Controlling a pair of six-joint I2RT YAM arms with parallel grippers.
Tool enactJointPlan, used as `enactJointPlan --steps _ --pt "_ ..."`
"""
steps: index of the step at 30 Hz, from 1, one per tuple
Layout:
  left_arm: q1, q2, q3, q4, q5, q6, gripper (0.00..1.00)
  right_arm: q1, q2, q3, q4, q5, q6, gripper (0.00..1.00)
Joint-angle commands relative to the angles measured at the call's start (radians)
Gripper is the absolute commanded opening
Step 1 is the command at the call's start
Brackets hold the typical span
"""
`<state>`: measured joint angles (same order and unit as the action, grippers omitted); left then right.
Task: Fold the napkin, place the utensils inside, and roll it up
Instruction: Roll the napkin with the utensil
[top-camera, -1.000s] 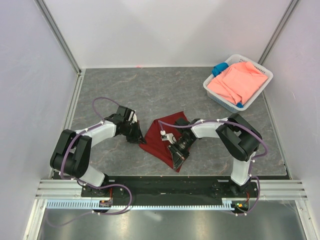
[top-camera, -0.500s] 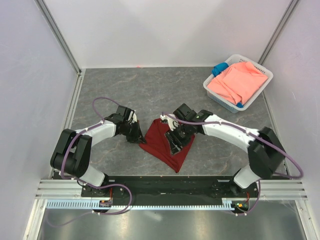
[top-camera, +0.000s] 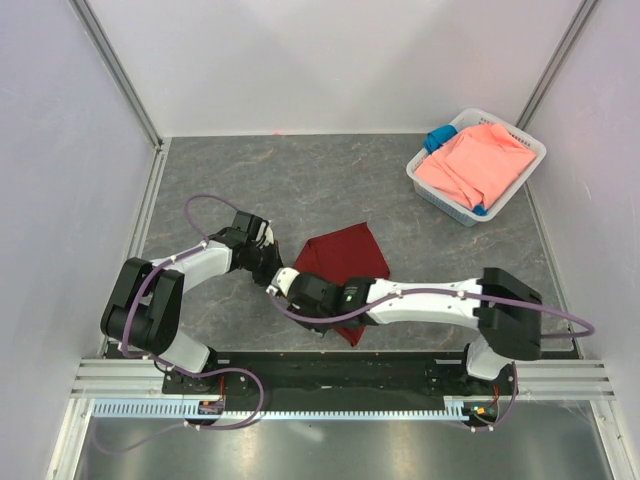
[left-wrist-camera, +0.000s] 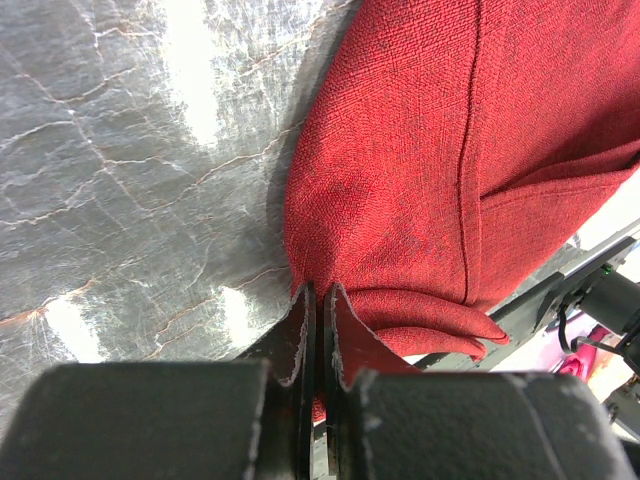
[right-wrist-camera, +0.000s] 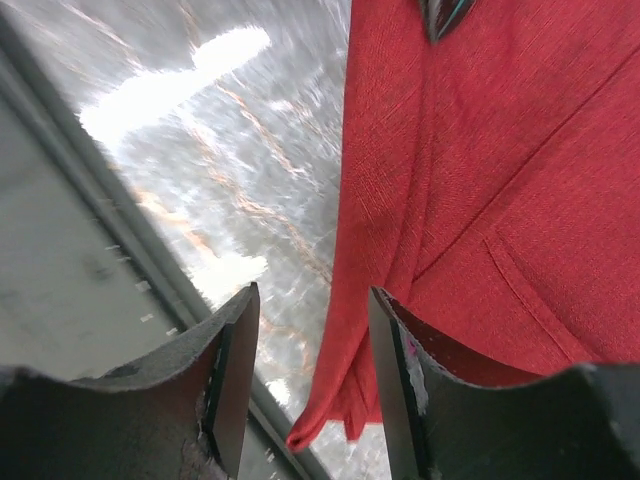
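Lying near the middle of the grey surface (top-camera: 250, 180), the napkin (top-camera: 345, 252) is folded over, with a seam and a layered flap showing in the left wrist view. Left pincer (left-wrist-camera: 320, 298) is clenched on the napkin's left corner, the cloth bunching at its tips. Right arm (top-camera: 430, 298) reaches across the near side and hides the napkin's left and middle part from above. Right pincer (right-wrist-camera: 312, 300) is released, jaws apart and grasping nothing, over the napkin's edge and bare surface. Well apart at the far right, a white basket (top-camera: 428, 186) holds a pink cloth (top-camera: 478, 162) and a blue cloth (top-camera: 438, 137).
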<state>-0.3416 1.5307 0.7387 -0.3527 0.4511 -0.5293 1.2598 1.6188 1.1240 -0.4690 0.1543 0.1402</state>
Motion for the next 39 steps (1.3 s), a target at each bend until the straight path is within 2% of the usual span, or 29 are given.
enactJointPlan --steps 1,8,21,26,31,34,37,38,39 --pt "0.004 0.022 -0.015 -0.012 -0.068 0.058 0.02 0.027 0.065 0.037 0.041 0.162 -0.045 0.55" --pt "0.003 0.025 -0.015 -0.014 -0.066 0.060 0.02 0.033 0.113 0.022 0.073 0.231 -0.100 0.54" --pt "0.003 0.022 -0.013 -0.012 -0.054 0.063 0.02 0.003 0.197 -0.006 0.104 0.225 -0.131 0.56" --pt "0.001 0.019 -0.015 -0.006 -0.040 0.068 0.02 -0.025 0.214 -0.023 0.119 0.171 -0.162 0.56" --pt "0.001 0.006 -0.016 0.003 -0.026 0.072 0.02 -0.077 0.210 -0.047 0.132 0.036 -0.160 0.55" --pt "0.001 0.000 -0.018 0.009 -0.025 0.072 0.02 -0.103 0.207 -0.067 0.127 -0.051 -0.149 0.49" --pt "0.001 -0.013 -0.016 0.015 -0.025 0.061 0.02 -0.114 0.211 -0.085 0.119 -0.096 -0.142 0.37" --pt "0.001 -0.020 -0.016 0.017 -0.025 0.058 0.04 -0.117 0.211 -0.092 0.118 -0.111 -0.140 0.32" --pt "0.001 -0.027 -0.015 0.020 -0.026 0.051 0.13 -0.123 0.213 -0.102 0.118 -0.143 -0.140 0.29"
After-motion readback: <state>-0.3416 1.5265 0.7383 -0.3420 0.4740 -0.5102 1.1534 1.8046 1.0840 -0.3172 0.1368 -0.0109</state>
